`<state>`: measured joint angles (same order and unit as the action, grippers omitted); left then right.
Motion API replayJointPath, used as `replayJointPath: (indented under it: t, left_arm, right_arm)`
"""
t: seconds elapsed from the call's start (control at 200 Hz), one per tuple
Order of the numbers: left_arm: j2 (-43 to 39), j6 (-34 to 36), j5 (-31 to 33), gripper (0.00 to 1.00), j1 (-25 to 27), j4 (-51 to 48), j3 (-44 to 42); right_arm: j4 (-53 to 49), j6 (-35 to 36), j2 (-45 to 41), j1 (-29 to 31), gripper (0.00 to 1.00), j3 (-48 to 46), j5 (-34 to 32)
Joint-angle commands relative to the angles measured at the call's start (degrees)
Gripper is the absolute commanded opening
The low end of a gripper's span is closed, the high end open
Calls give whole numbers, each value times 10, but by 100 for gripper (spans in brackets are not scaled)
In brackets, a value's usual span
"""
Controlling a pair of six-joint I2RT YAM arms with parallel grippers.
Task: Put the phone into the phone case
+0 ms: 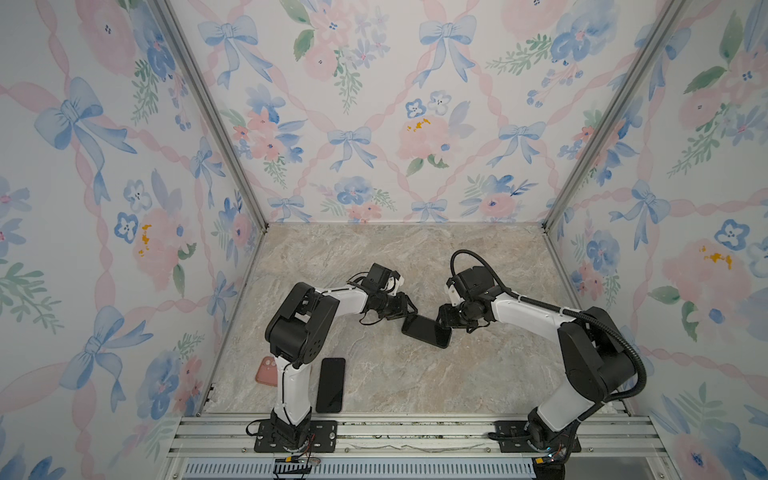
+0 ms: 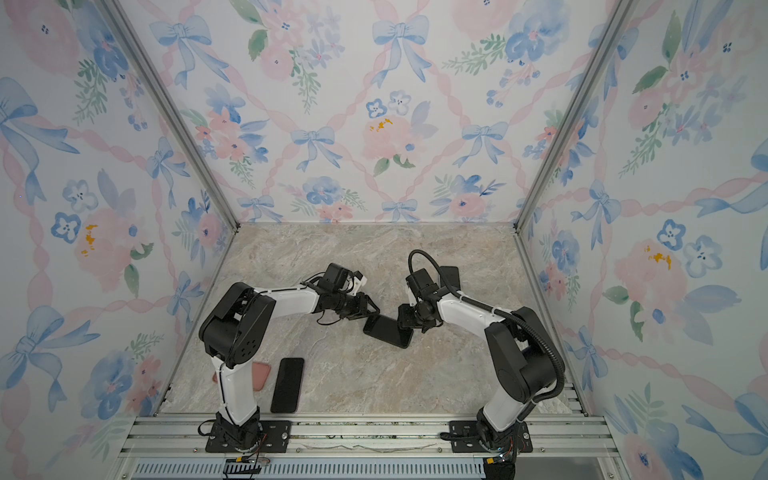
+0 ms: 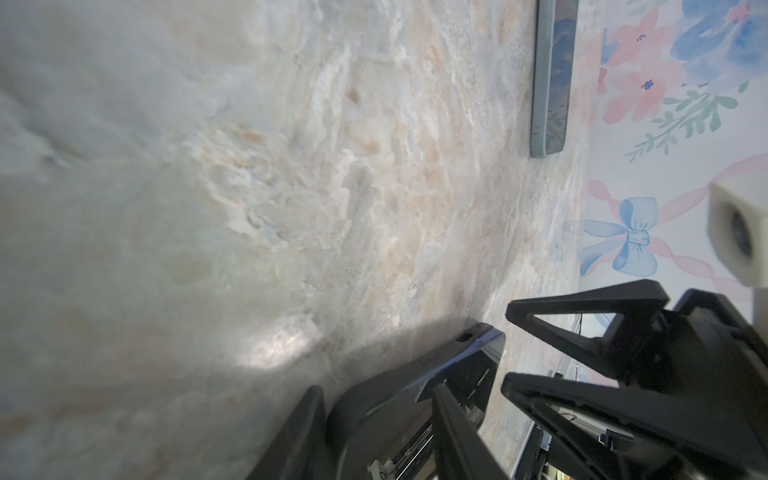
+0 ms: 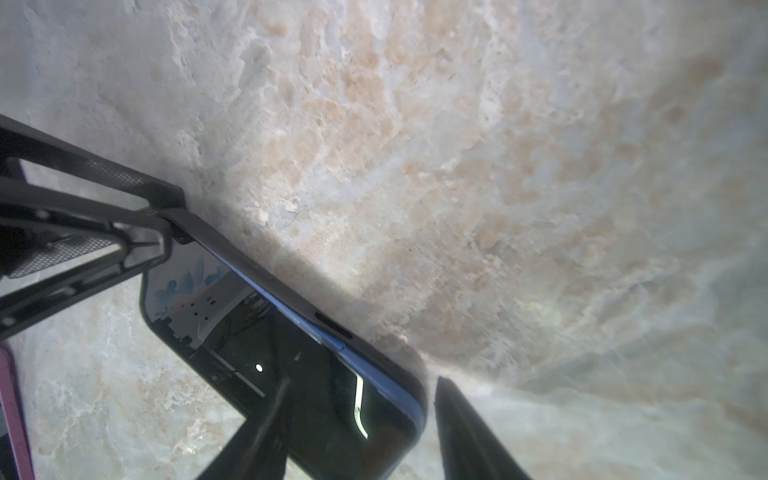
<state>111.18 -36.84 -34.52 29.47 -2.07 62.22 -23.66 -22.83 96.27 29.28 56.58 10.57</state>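
We see the phone (image 1: pixel 426 331) flat on the surface (image 1: pixel 478 374), long axis slanting from the left hand (image 1: pixel 411 311) to the right hand (image 1: pixel 444 320), each astride one end, jaws apart, neither nearer

The left arm (image 1: pixel 295 386) covers part of the pink phone case (image 1: pixel 265 372); the left wrist view's edge crops a grey-edged phone (image 3: pixel 552 75).

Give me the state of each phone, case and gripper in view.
Black-cased blue-edged phone: screen up, between grippers.
Black rectangular phone: flat, untouched.
Pink phone case: flat, partly hidden.
Grey-cased phone: flat, untouched.
Left gripper: astride phone, grip unclear.
Right gripper: open around phone corner.
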Motion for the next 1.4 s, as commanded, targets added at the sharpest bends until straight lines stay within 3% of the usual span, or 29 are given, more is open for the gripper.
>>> replayJointPath:
  t: [0.0, 0.21, 0.55, 1.045, 1.395]
  left_arm:
    - [-51, 15, 4, 52, -3, -30, -34]
    - [-98, 7, 9, 58, 0, -35, -98]
    - [-132, -10, 28, 59, 25, -35, -143]
    - [-39, -17, 25, 56, 67, -7, -61]
    - [43, -7, 3, 54, 73, -7, 35]
  right_arm:
    - [9, 21, 23, -4, 57, 17, 28]
    - [18, 26, 60, -2, 57, 21, 59]
    - [32, 13, 28, 17, 54, -31, 60]
    - [68, -46, -11, 66, 51, -92, 40]
    - [82, -82, -52, 53, 47, -116, 24]
